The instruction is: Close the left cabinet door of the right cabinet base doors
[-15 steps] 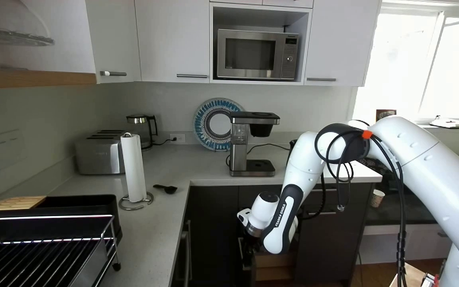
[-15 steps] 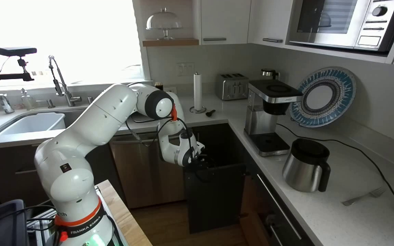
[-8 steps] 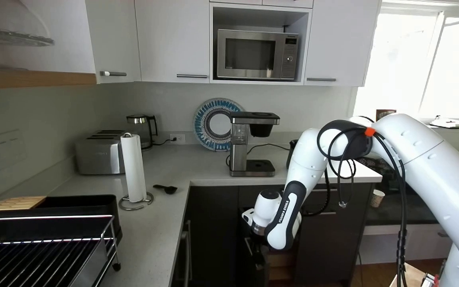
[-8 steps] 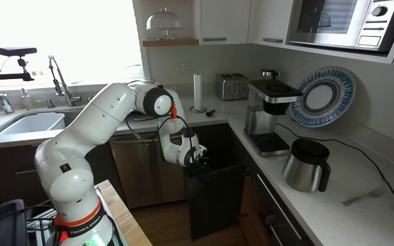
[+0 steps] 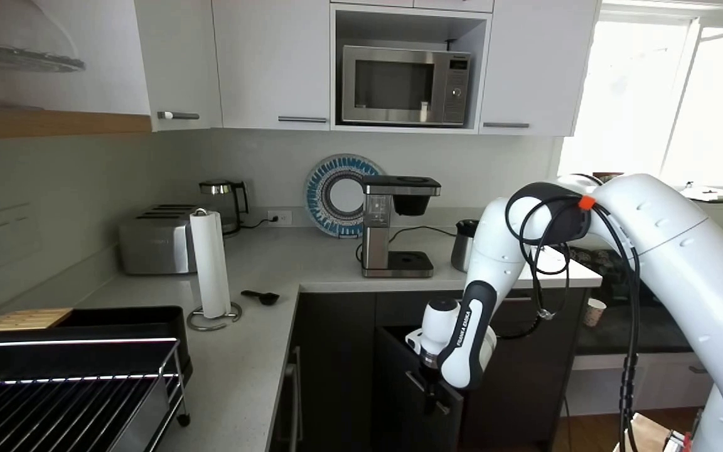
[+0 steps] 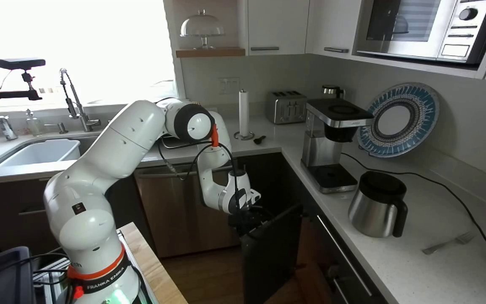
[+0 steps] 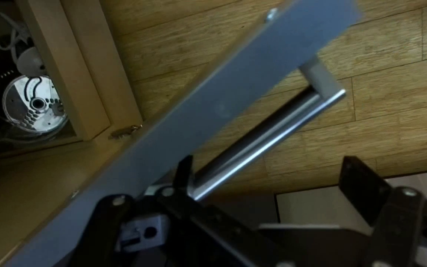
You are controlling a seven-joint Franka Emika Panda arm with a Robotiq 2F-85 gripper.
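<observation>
The left cabinet door (image 5: 396, 395) is a dark panel standing ajar, angled out from the right cabinet base (image 5: 518, 389). In an exterior view its handle-less inner side (image 6: 270, 257) shows, with the wooden interior (image 6: 310, 261) beside it. The wrist view looks down on the door's top edge (image 7: 213, 107) and its metal bar handle (image 7: 272, 137). My gripper (image 7: 269, 167) is open. One finger sits between the door and the near end of the handle; the other finger is well apart on the far side. In both exterior views the fingers are mostly hidden in dark shadow at the door's top.
The counter (image 5: 336, 287) runs above the cabinet with a coffee maker (image 5: 399, 226) and a steel carafe (image 6: 378, 204). A dishwasher (image 6: 184, 228) stands next to the corner. Wooden trays with kitchen parts (image 7: 37, 104) show inside the cabinet. Loose cables hang from the arm.
The door has swung toward the cabinet and now covers the wooden trays in an exterior view. The gripper has moved along with it, at the handle.
</observation>
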